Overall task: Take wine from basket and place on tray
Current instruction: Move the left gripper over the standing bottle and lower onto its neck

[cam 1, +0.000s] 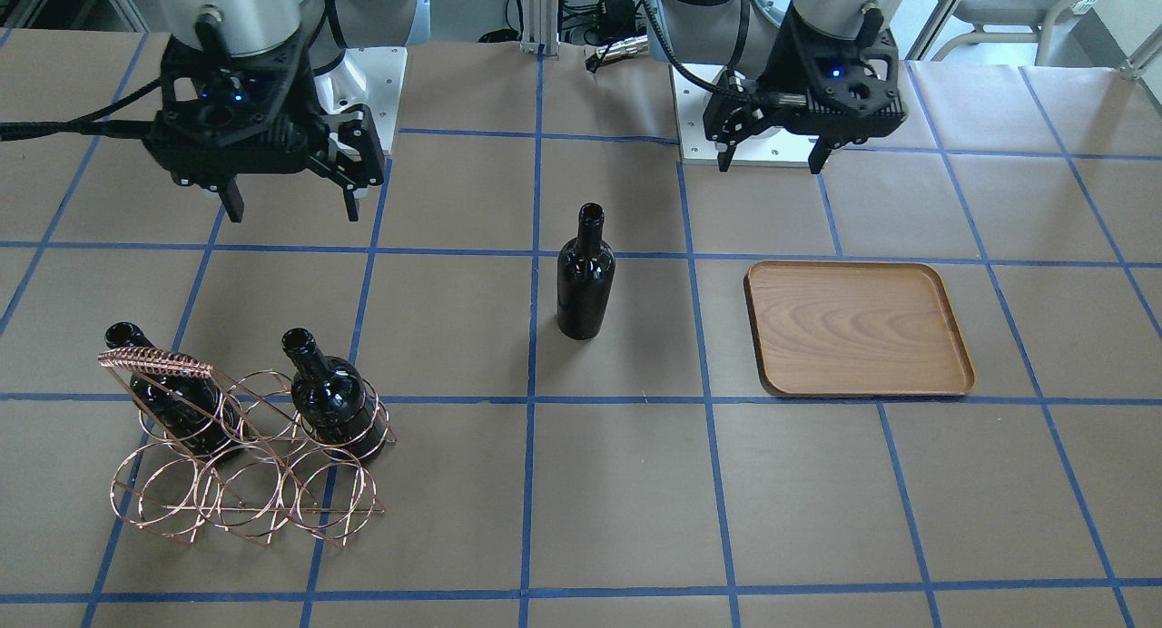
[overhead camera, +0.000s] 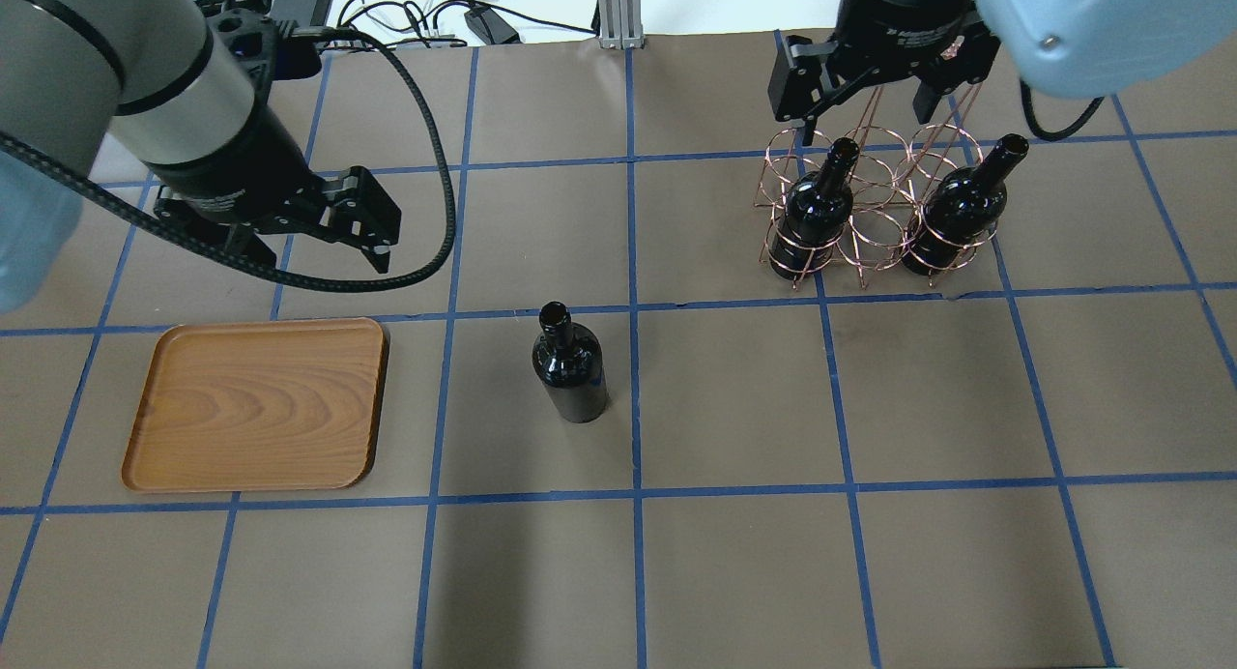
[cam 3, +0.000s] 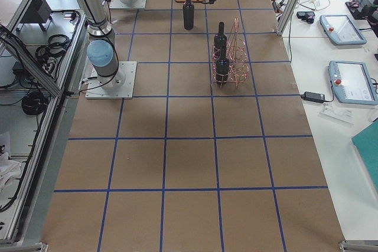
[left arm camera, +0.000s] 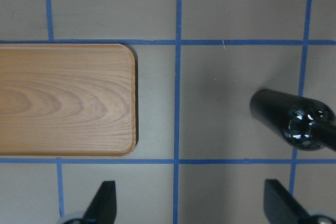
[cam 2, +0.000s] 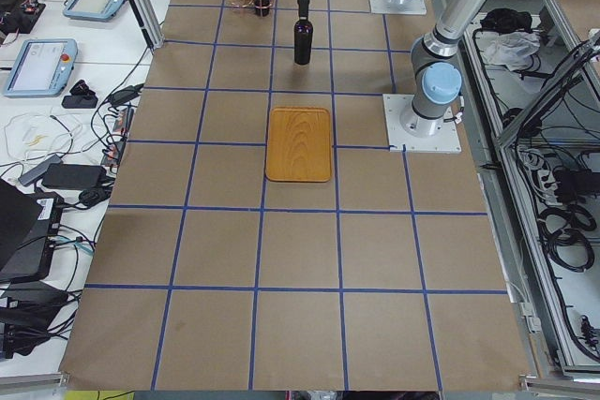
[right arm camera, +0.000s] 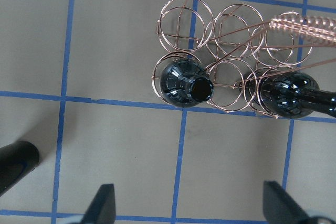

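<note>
One black wine bottle (cam 1: 585,279) stands upright on the table between the basket and the tray; it also shows in the overhead view (overhead camera: 570,369). Two more bottles (overhead camera: 817,215) (overhead camera: 957,215) sit in the copper wire basket (cam 1: 245,465). The wooden tray (cam 1: 858,328) (overhead camera: 256,403) is bare. My left gripper (cam 1: 772,163) is open and empty, hovering behind the tray; its wrist view shows the tray (left arm camera: 68,100) and the standing bottle (left arm camera: 296,121). My right gripper (cam 1: 292,212) is open and empty above and behind the basket (right arm camera: 231,40).
Brown paper with a blue tape grid covers the table (overhead camera: 734,553). The arm base plates (cam 1: 772,129) stand at the robot side. Cables and tablets lie off the table's edges in the side views.
</note>
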Robot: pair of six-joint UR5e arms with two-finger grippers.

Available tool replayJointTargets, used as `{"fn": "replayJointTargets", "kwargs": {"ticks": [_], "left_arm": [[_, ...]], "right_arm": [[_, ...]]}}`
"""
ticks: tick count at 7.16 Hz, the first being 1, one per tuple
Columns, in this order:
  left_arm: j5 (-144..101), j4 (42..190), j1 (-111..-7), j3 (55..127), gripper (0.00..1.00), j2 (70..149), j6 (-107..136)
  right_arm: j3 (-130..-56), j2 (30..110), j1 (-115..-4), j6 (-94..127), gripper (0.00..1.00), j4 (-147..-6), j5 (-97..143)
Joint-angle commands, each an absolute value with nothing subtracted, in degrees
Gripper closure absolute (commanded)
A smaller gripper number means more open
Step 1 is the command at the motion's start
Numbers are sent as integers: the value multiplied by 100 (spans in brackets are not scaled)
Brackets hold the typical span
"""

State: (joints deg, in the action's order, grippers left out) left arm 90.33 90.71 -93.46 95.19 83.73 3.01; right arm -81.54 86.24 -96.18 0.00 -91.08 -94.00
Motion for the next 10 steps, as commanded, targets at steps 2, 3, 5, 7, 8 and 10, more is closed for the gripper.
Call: {"fn": "replayJointTargets", "kwargs": {"ticks": [2, 3, 5, 7, 8, 10], "left_arm": [[9009, 8492, -10386, 9527, 0, 8840, 833], [8852, 8316, -10641, 9519, 0, 8955, 1087], [8816, 7990, -10985, 9536, 0, 9271, 1273], [8894, 8007, -11171, 9597, 0, 9474, 1231], [8895, 8007, -11171, 9606, 0, 9553, 1196], [8912, 7937, -11162, 9633, 2, 9711, 1012]], "right_arm": [[-8209, 8789, -9431, -114, 0, -9105, -9035], [-8209, 8806, -9422, -114, 0, -9105, -9087], [-8218, 8868, -9422, -97, 0, -9088, -9097], [-8218, 8877, -9431, -88, 0, -9088, -9062], [-8218, 8868, -9396, -44, 0, -9140, -9062], [-8218, 8877, -9396, 26, 0, -9106, -9070]]}}
